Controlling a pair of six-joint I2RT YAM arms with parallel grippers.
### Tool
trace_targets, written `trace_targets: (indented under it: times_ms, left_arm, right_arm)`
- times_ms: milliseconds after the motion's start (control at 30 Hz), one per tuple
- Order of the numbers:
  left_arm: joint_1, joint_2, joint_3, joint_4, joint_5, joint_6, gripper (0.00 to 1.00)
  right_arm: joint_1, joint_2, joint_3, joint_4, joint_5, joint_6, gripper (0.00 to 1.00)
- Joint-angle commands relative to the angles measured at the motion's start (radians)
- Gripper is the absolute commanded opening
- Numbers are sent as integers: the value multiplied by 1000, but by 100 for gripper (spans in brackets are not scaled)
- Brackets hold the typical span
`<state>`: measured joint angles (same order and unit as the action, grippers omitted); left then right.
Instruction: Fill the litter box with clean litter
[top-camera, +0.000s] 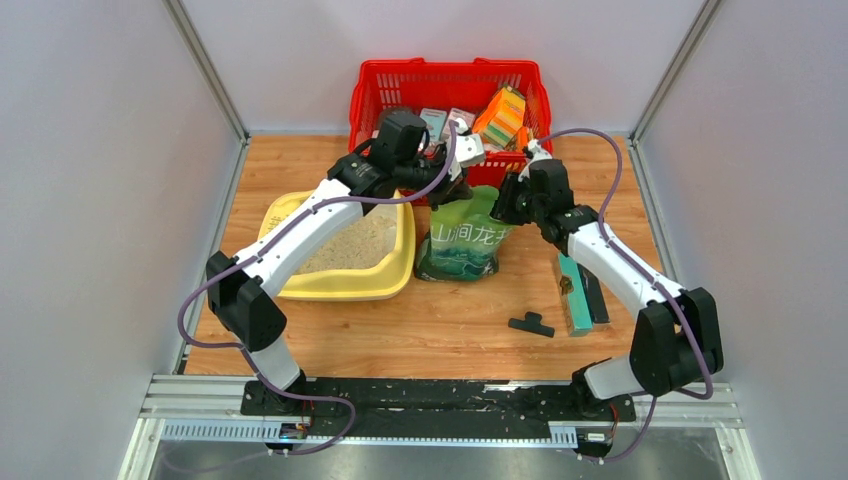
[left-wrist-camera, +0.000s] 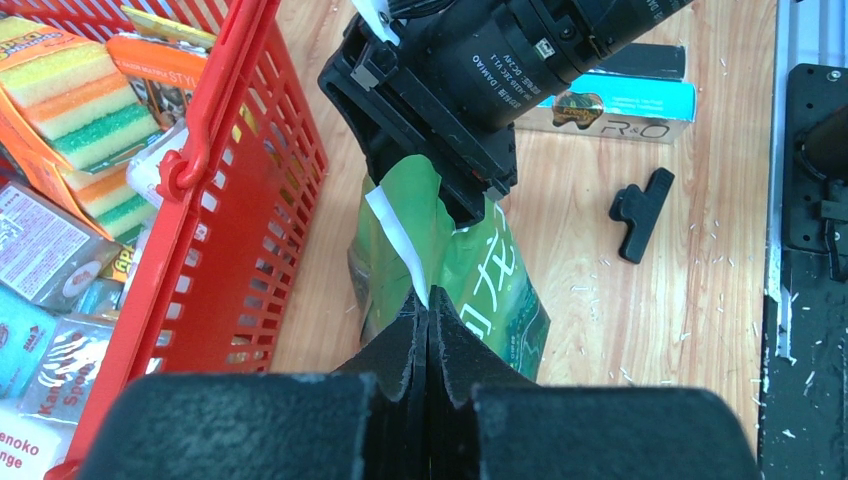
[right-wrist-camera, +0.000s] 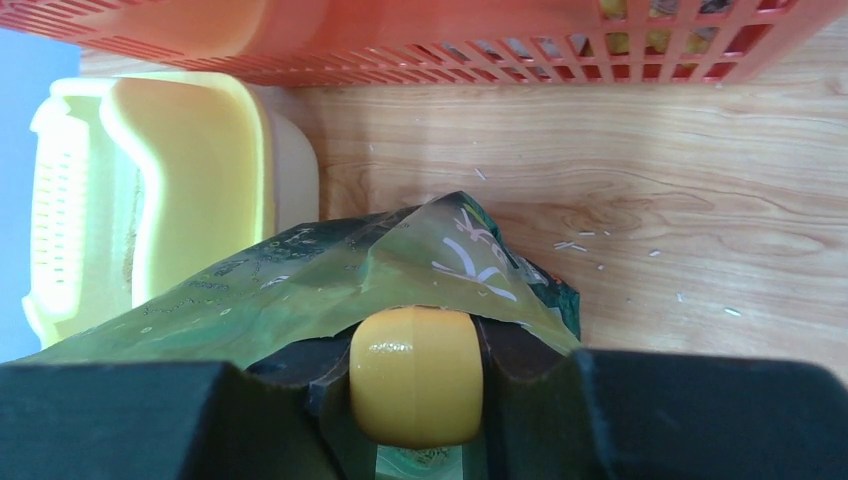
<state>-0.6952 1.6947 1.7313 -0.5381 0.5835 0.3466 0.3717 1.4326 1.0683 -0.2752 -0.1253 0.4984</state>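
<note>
At 3 o'clock from box (top-camera: 340, 288), left gripper (left-wrist-camera: 428, 325) pinching bag (left-wrist-camera: 490, 290), right gripper (right-wrist-camera: 415, 385) clamping scoop (right-wrist-camera: 415, 365): risk of litter (top-camera: 350, 245) spill through pinch slippage.

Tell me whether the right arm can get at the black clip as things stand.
Probably not yet. The clip lies uncovered on the table beside that arm, but the right gripper is shut on the scoop at the bag mouth, so its jaws are taken.
</note>
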Motion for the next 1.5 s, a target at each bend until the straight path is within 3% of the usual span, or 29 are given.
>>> trace_targets:
  times_ms: [0, 133, 567, 1000, 1233, 1333, 1467]
  left_arm:
    - [-9, -64, 103, 106, 82, 12, 0]
    - [-9, -66, 103, 93, 65, 11, 0]
    - [-7, -60, 148, 41, 26, 57, 0]
    - [-7, 45, 369, -33, 75, 314, 0]
    - [-7, 19, 298, -17, 75, 408, 0]
    - [-9, -10, 235, 12, 50, 413, 0]
    - [-7, -33, 192, 52, 27, 387, 0]
  right_arm:
    - [-16, 92, -105, 0, -244, 110, 0]
    - [-108, 101, -103, 122, -451, 268, 0]
    - [-454, 31, -10, 174, -850, 416, 0]
    - [-629, 35, -19, 326, -1053, 529, 0]
    - [-657, 35, -50, 527, -1114, 709, 0]
    - [-669, 34, -44, 522, -1137, 709, 0]
    - [-678, 45, -44, 383, -1130, 568, 0]
